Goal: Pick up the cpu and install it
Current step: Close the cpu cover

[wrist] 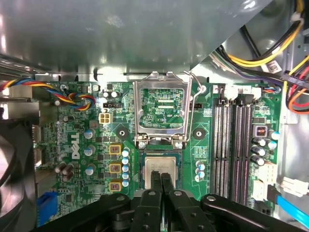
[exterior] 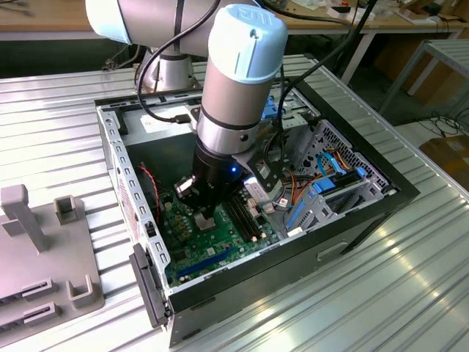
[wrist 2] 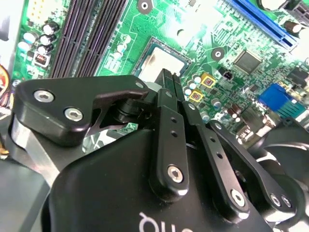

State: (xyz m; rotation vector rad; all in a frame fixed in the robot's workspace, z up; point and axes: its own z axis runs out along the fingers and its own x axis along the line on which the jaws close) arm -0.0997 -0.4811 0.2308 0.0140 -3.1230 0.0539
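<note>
One computer case (exterior: pixel 119 172) lies open on the ribbed metal table (exterior: pixel 352 293), and inside it is one green motherboard (exterior: pixel 196 248), with bundles of coloured cables and blue drive brackets on the exterior view's right side. The single arm reaches down into the case, and its gripper (exterior: pixel 207 213) hangs low over the board. In both wrist views the two fingers (wrist: pixel 156 180) are pressed together, so the claw is narrow and holds nothing between them. The one cpu (wrist: pixel 161 163) lies flat in its socket directly under the fingertips, and its shiny metal top reflects the light in the second wrist view (wrist 2: pixel 161 60). I cannot tell if the tips touch it. One hollow silver retaining frame (wrist: pixel 137 108) stands open just beyond the socket. Four long black memory slots (wrist: pixel 234 145) run beside the socket, and three small yellow-framed parts (wrist: pixel 114 167) sit in a row on its other side. One grey plastic fixture (exterior: pixel 44 249) rests on the table at the exterior view's left, apart from the case.
</note>
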